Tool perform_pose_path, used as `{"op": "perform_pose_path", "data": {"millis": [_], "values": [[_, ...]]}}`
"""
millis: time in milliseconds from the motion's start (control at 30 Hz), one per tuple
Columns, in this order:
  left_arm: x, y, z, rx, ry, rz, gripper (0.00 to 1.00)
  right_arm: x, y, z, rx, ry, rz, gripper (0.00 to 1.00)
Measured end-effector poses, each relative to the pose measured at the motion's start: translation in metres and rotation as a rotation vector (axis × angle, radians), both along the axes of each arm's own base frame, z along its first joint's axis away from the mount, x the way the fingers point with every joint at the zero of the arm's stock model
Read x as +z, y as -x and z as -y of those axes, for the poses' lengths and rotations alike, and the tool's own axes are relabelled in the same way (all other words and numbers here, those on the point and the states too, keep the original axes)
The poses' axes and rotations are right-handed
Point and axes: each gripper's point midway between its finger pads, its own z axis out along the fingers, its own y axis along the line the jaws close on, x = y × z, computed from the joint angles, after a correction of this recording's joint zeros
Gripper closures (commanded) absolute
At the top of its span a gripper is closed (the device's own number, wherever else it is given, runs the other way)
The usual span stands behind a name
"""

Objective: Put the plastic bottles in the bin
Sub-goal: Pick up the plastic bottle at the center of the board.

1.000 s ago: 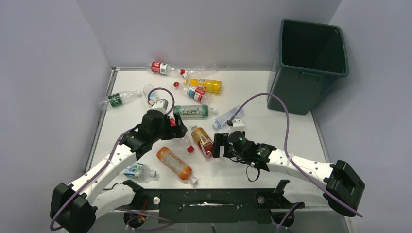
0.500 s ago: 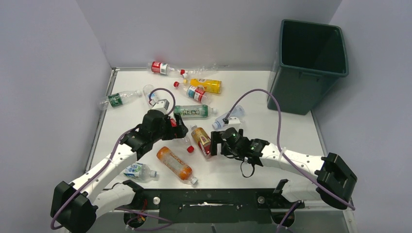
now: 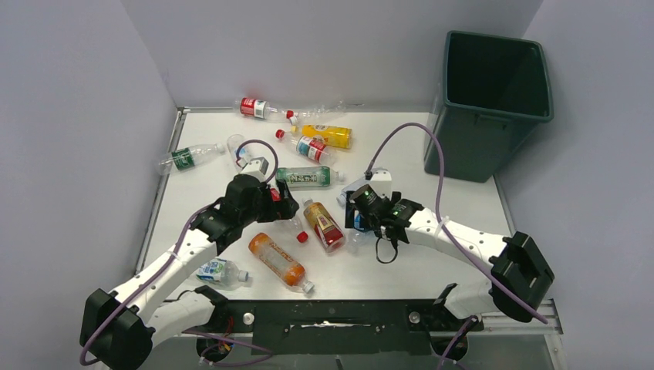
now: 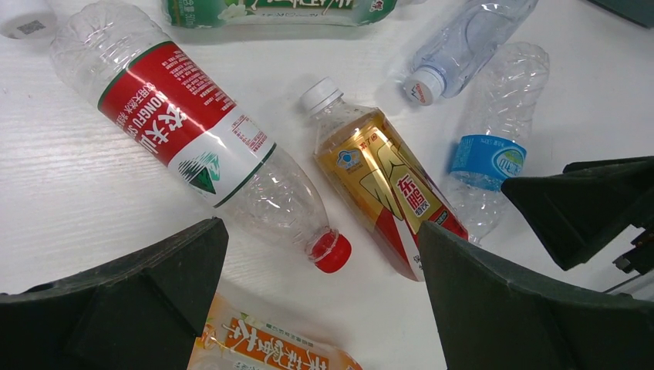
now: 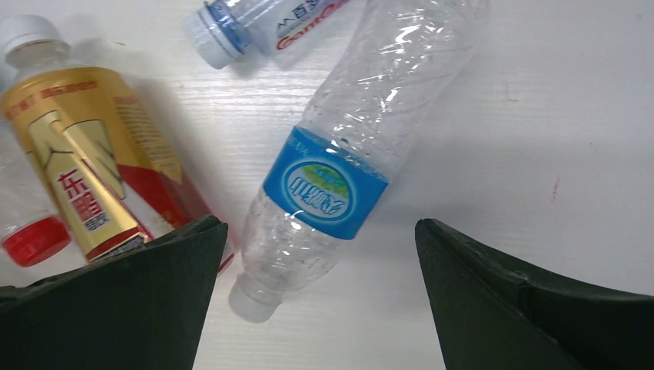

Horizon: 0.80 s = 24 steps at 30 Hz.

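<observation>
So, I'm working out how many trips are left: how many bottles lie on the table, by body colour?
Clear bottles: 10
Orange bottle: 1
Yellow bottle: 1
Gold-and-red bottle: 1
Total: 13 in view

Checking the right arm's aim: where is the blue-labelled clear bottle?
The blue-labelled bottle lies flat, centred below the open right gripper in the right wrist view, with the gold-and-red bottle just to its left.
</observation>
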Motion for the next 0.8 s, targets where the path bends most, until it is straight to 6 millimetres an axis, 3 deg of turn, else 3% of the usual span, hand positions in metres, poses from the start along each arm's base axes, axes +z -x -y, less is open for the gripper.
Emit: {"op": "perform_pose_path", "data": {"millis": [200, 600, 800], "values": [[-0.002, 0.001, 0.000, -0.004, 0.001, -0.003, 0.02, -0.010, -0.005, 0.013, -0.040, 0.026, -0.031, 0.00], [-0.002, 0.002, 0.003, -0.015, 0.007, -0.008, 0.02, -0.022, -0.005, 0.013, -0.040, 0.007, -0.055, 0.02], [-0.007, 0.002, 0.003, -0.018, 0.001, -0.022, 0.02, -0.039, -0.001, 0.015, -0.037, 0.008, -0.086, 0.02]]}}
